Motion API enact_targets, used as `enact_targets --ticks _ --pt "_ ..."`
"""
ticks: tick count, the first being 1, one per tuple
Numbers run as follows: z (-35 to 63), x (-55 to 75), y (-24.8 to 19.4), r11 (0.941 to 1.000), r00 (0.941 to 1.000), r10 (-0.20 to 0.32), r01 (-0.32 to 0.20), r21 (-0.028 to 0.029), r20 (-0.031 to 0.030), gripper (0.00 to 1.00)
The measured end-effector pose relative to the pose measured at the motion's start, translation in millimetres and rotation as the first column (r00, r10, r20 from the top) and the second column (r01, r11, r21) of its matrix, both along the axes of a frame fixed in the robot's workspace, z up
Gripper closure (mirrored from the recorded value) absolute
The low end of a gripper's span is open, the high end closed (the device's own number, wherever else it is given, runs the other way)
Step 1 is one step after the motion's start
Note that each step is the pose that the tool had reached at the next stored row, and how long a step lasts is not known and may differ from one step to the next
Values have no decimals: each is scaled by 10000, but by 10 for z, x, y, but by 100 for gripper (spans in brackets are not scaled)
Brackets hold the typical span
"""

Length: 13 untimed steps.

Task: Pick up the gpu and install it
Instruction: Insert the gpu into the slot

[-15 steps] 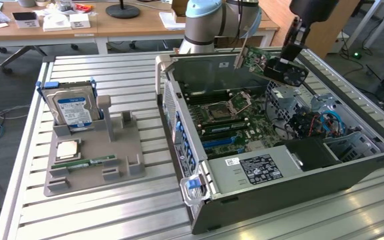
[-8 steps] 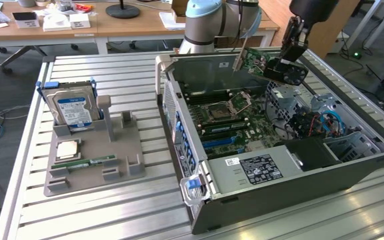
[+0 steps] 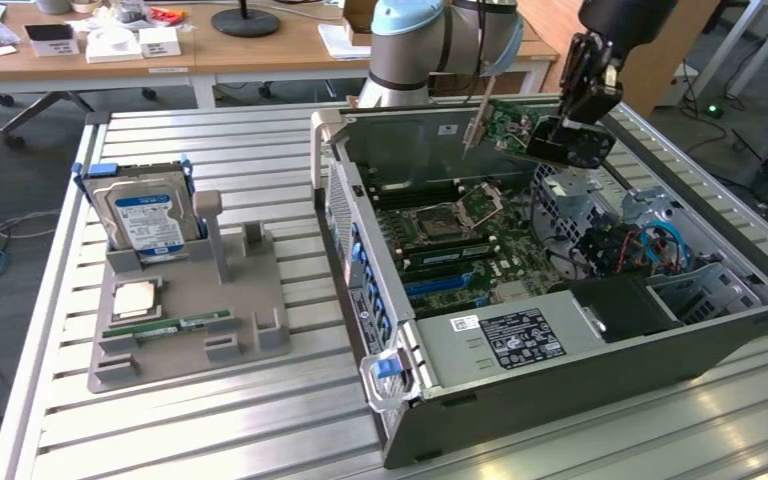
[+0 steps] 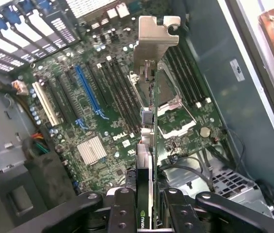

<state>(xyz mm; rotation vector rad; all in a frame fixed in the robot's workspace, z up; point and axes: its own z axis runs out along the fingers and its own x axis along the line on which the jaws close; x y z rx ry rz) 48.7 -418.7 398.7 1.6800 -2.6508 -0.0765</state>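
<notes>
The fingers (image 4: 123, 209) are pinching the gpu (image 3: 507, 122) by one short end. They're closed down on the thin board, so it's a firm hold with the jaws only narrowly apart, and the card is off the bench (image 3: 224, 430) completely.

In the exterior view the card is hanging in the air above the open case (image 3: 598, 370), over the case's far end and well clear of the motherboard (image 3: 451, 230) below. The case itself is sitting on the side of the bench at the exterior view's right. The grey tray (image 3: 184, 340) with the hard drive (image 3: 144, 215) and the RAM stick (image 3: 177, 325) is sitting toward the bench's opposite edge, well apart from the action.

The bit that matters: in the wrist view the gpu (image 4: 152, 145) is showing edge-on. Its long axis is running straight out from the fingers to the metal bracket (image 4: 155, 34) at the free end. That bracket end is pointing toward the case wall with the slot covers (image 4: 10, 34), which looks like the right way round. The card is hovering over the CPU socket (image 4: 168, 99) and memory slots, though, not over the expansion slots. The blue slot (image 4: 89, 94) is lying off to one side of it and running roughly the same direction as the card, maybe slightly skewed. So, as a guess, the orientation is close and the sideways offset plus the height are what's separating card from slot.
</notes>
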Motion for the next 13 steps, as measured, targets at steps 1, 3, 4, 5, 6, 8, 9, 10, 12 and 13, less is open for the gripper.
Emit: enact_targets --ticks 1,3,4,5,6,8,9,10,12,13 --pt "-1 0 0 9999 9999 150 -150 1 0 74" --pt "-1 0 0 9990 9990 454 -454 0 0 74" --pt "-2 0 0 9981 9981 620 -620 0 0 74" --pt "-2 0 0 9970 9970 771 -771 0 1 74" --pt "-3 0 0 9957 9957 923 -923 0 0 74" --pt "-4 0 0 9925 9925 1220 -1220 1 1 74" --pt "-4 0 0 9907 9907 1363 -1363 0 1 74" --pt "-5 0 0 9885 9885 1515 -1515 0 1 74" --pt "-6 0 0 9838 9838 1795 -1795 0 0 74" --pt "-7 0 0 9811 9811 1934 -1934 0 0 74"
